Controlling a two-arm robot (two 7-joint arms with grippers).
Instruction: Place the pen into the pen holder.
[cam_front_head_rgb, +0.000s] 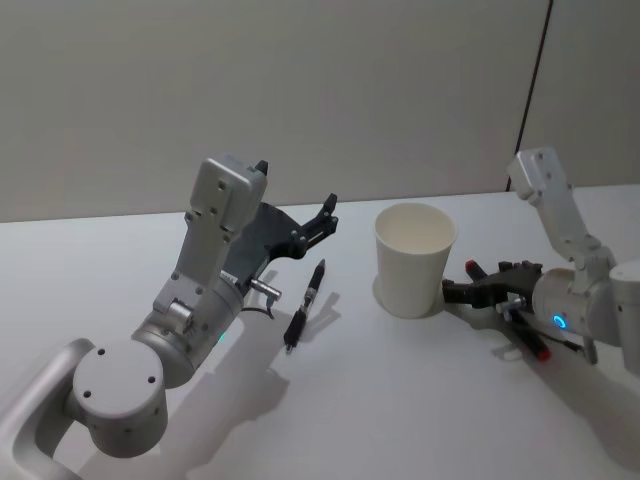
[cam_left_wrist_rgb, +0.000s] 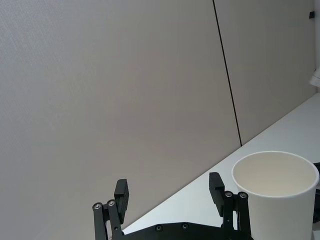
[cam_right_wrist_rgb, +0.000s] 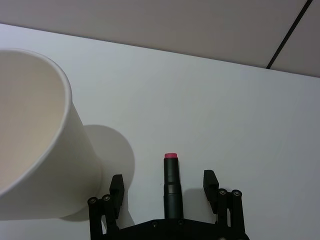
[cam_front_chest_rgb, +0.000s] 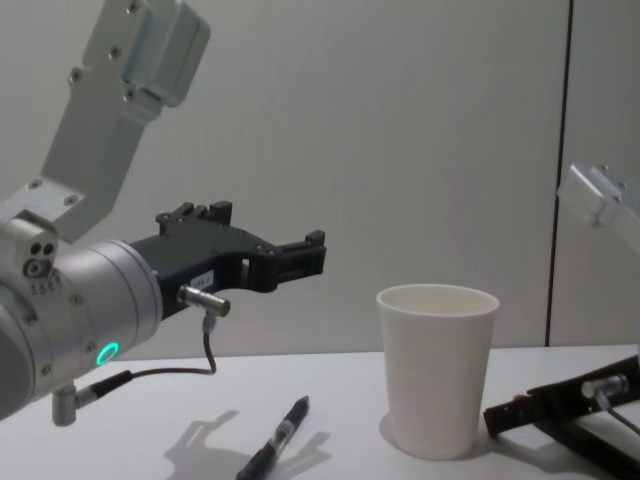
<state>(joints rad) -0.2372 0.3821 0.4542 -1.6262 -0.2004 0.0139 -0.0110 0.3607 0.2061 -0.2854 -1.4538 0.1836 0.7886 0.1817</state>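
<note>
The pen (cam_front_head_rgb: 305, 305), black and slim, lies on the white table just left of the pen holder (cam_front_head_rgb: 414, 258), an upright white paper cup. The chest view shows the pen (cam_front_chest_rgb: 275, 445) flat on the table and the pen holder (cam_front_chest_rgb: 438, 370) beside it. My left gripper (cam_front_head_rgb: 328, 218) hangs open and empty above the pen's far end, well off the table (cam_front_chest_rgb: 315, 255). My right gripper (cam_front_head_rgb: 458, 285) rests low by the holder's right base, open. Between its fingers (cam_right_wrist_rgb: 210, 182) lies a black stick with a pink-red end (cam_right_wrist_rgb: 171, 180), untouched.
The white table (cam_front_head_rgb: 400, 400) runs back to a grey wall. In the left wrist view the cup (cam_left_wrist_rgb: 280, 195) stands to the right of the left gripper (cam_left_wrist_rgb: 169, 190). In the right wrist view the cup (cam_right_wrist_rgb: 35, 150) looms close beside the right gripper (cam_right_wrist_rgb: 163, 184).
</note>
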